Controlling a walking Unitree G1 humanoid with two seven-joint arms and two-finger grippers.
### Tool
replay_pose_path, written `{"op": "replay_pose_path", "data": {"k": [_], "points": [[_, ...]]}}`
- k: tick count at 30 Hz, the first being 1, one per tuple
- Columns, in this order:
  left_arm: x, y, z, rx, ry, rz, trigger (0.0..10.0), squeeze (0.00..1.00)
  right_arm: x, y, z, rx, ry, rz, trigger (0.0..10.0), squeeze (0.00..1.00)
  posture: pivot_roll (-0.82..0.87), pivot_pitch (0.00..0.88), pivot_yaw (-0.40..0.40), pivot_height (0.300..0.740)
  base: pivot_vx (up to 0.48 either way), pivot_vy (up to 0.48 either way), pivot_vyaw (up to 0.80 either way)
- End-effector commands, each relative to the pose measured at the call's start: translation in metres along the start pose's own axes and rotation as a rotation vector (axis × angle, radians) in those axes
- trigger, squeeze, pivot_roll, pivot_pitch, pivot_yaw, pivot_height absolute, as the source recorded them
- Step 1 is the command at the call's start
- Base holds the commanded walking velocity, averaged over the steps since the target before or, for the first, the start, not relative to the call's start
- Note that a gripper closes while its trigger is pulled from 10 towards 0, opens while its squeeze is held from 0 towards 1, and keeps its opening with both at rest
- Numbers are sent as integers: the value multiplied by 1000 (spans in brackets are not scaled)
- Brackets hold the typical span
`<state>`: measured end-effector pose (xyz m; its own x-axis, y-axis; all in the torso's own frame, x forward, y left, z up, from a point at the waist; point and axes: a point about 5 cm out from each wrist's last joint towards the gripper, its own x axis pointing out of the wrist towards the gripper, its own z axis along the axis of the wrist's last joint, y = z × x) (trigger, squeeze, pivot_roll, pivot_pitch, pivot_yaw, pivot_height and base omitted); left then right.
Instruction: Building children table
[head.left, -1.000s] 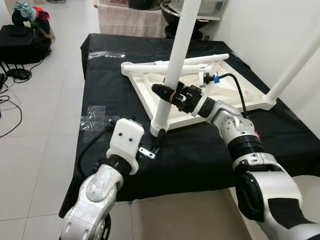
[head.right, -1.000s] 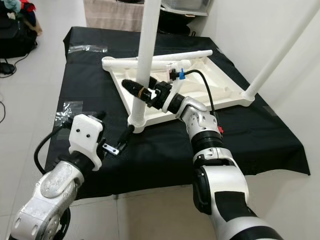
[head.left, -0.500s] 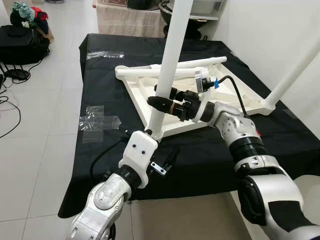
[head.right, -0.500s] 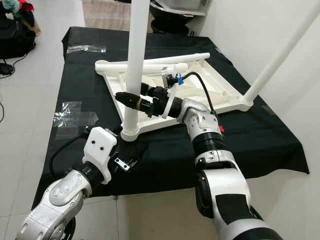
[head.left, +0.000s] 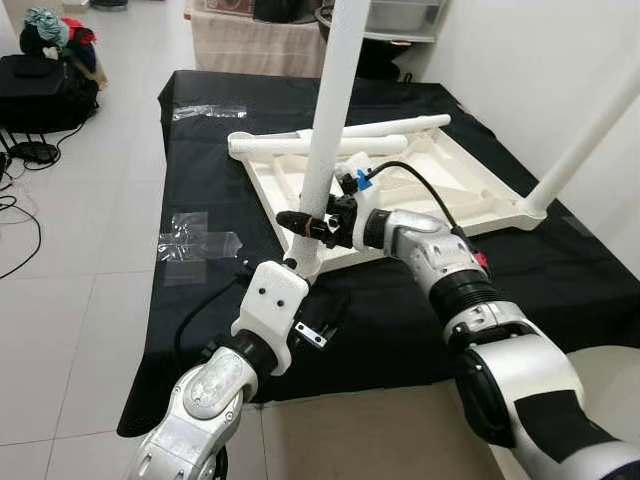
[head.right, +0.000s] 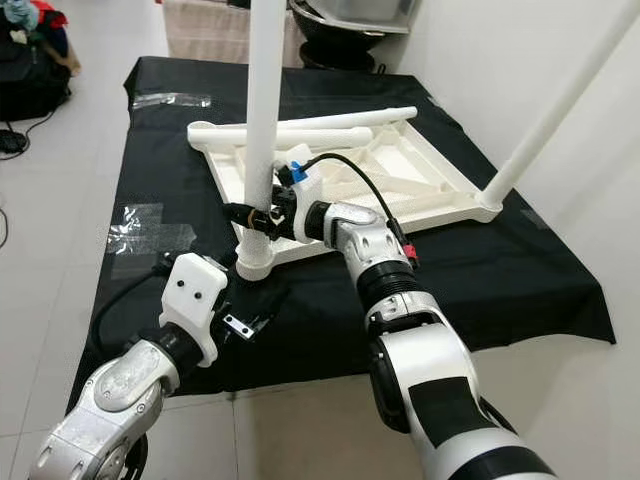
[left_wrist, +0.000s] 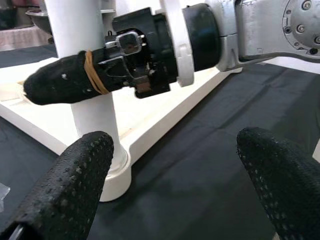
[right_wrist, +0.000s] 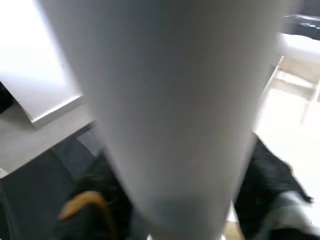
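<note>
The children's table top lies upside down on the black-draped table, which makes sense for a build: underside up, the corner sockets face the ceiling and the legs can be stood into them. The near leg rises upright out of the front corner socket, and a second leg slants up from the right-hand corner by the wall; a third white leg lies flat along the far edge of the frame, apparently waiting its turn. The right gripper reaches across from the right at low height and has its black fingers closed around the near leg just above the socket, a hold that looks meant to steady or seat the leg where it meets the frame; in the right wrist view the leg's white shaft stands directly between the dark fingers. The left gripper hovers just in front of that same corner, above the cloth, its two fingers spread wide apart and holding nothing, pointed at the base of the leg as if ready to brace it. Some strips of clear tape lie flat on the cloth off to the left, well apart from the work.
</note>
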<state>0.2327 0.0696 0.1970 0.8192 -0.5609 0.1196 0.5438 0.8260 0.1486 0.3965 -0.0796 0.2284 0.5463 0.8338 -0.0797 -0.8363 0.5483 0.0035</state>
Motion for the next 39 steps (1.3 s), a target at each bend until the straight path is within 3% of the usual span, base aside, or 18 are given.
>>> {"op": "replay_pose_path", "data": {"k": [1, 6, 10, 13, 15, 17, 20, 25, 27, 28, 29, 31, 32, 34, 35, 36, 38, 39], "points": [[0, -1, -2, 2, 12, -3, 10000, 0, -1, -3, 10, -8, -22, -18, 0, 0, 28, 136, -140, 740, 0, 0, 0], [-1, 2, -2, 11, 12, 7, 10000, 0, -5, -8, 19, -2, -89, -77, 0, 0, 29, 137, -143, 740, 0, 0, 0], [-2, 6, -1, 18, 10, 23, 10000, 0, -12, -21, 19, 0, -111, -232, 0, 0, 28, 139, -137, 740, 0, 0, 0], [-1, 8, 1, 20, 5, 31, 10000, 0, -47, -60, 9, 36, -125, -1043, 0, 0, 20, 137, -132, 740, 0, 0, 0], [-1, 8, 1, 20, 5, 31, 10000, 0, -47, -60, 9, 36, -125, -1043, 0, 0, 20, 137, -132, 740, 0, 0, 0], [1, 9, 3, 30, -3, 35, 10000, 0, -61, -62, -12, 94, -95, -1270, 0, 0, 38, 135, -136, 740, 0, 0, 0], [1, 9, 4, 33, -6, 36, 10000, 0, -61, -60, -18, 119, -86, -1300, 0, 0, 36, 135, -135, 740, 0, 0, 0], [1, 10, 5, 34, -9, 42, 10000, 0, -43, -46, -22, 152, -72, -1264, 0, 0, 33, 139, -134, 740, 0, 0, 0], [1, 10, 4, 34, -8, 42, 10000, 0, -37, -43, -21, 161, -76, -1236, 627, 0, 33, 139, -134, 740, 0, 0, 0], [1, 10, 4, 36, -6, 39, 10000, 0, -29, -40, -19, 185, -78, -1174, 10000, 0, 33, 139, -133, 740, 0, 0, 0], [2, 9, 3, 36, -4, 38, 10000, 0, -17, -34, -10, 200, -119, -1074, 10000, 0, 32, 139, -134, 740, 0, 0, 0], [2, 9, 3, 36, -4, 38, 10000, 0, -17, -34, -10, 200, -119, -1074, 10000, 0, 32, 139, -134, 740, 0, 0, 0], [1, 9, 4, 35, -6, 40, 10000, 0, -12, -32, -5, 215, -159, -1007, 10000, 808, 31, 140, -134, 740, 0, 0, 0], [1, 9, 4, 35, -6, 40, 10000, 0, -12, -32, -5, 215, -159, -1007, 10000, 808, 31, 140, -134, 740, 0, 0, 0], [2, 9, 4, 35, -7, 40, 10000, 0, -9, -31, 2, 202, -195, -940, 10000, 1000, 31, 145, -139, 740, 0, 0, 0], [2, 9, 4, 35, -7, 40, 10000, 0, -9, -31, 2, 202, -195, -940, 10000, 1000, 31, 145, -139, 740, 0, 0, 0], [2, 10, 5, 36, -12, 41, 10000, 0, -12, -33, 16, 250, -287, -777, 10000, 1000, 29, 147, -131, 740, 0, 0, 0], [2, 10, 6, 39, -15, 38, 10000, 0, -18, -36, 24, 219, -337, -674, 10000, 1000, 27, 142, -134, 740, 0, 0, 0]]}}
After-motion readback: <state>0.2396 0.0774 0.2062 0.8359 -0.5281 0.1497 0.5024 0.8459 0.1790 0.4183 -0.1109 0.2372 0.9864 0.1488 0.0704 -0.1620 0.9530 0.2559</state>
